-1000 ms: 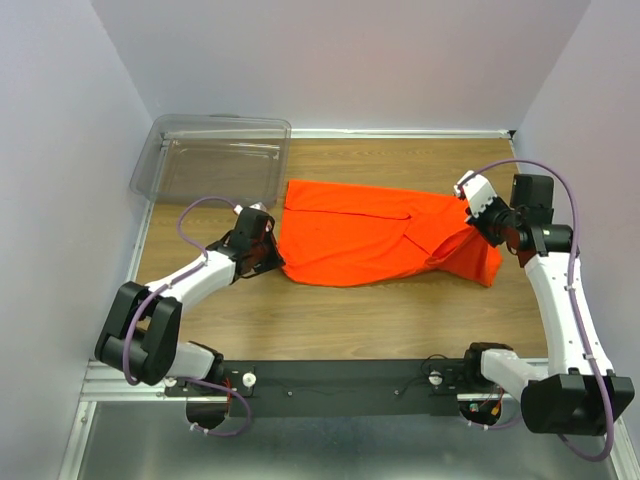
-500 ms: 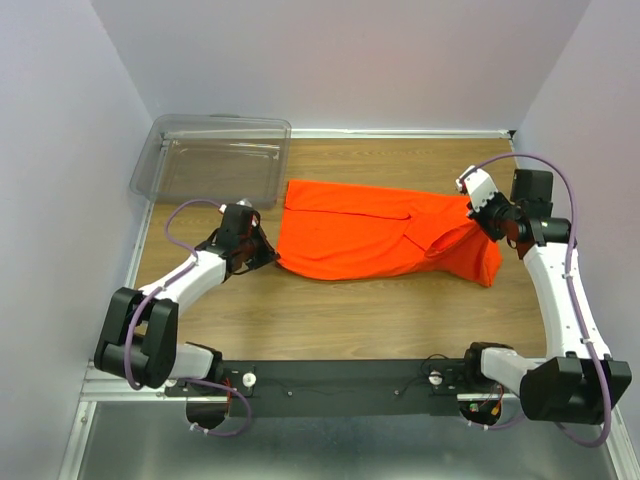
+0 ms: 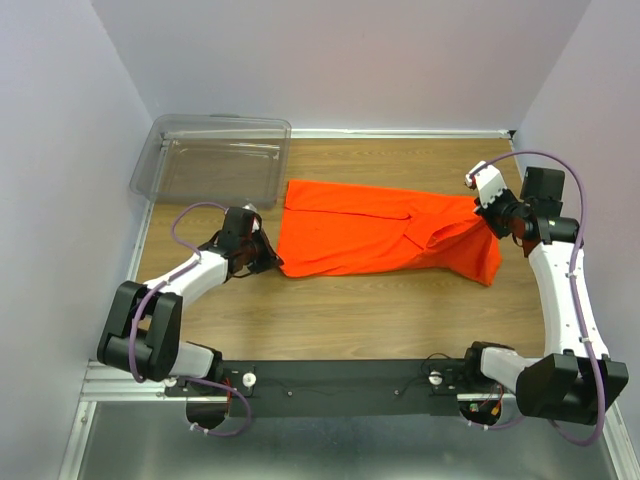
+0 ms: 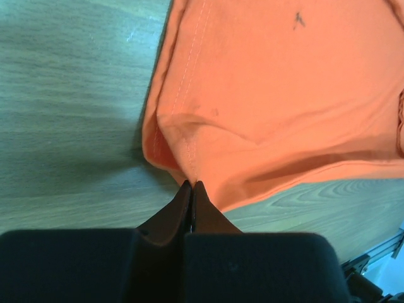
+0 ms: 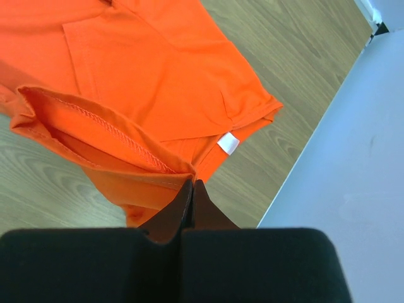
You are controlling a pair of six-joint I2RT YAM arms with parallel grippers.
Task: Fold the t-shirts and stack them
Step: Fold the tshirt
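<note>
One t-shirt (image 3: 370, 235), one bin (image 3: 215, 160) at eleven o'clock and two grippers, left gripper (image 4: 191, 184) and right gripper (image 5: 192, 183), are counted.

right fingers (image 5: 180, 211) shifted farther right and away, t-shirt (image 3: 350, 235) drawn tauter; its near hem pulled back

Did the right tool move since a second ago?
Yes. In the top view the right tool, shut on the t-shirt, has slid a little toward the right wall and slightly farther from the arm bases.
</note>
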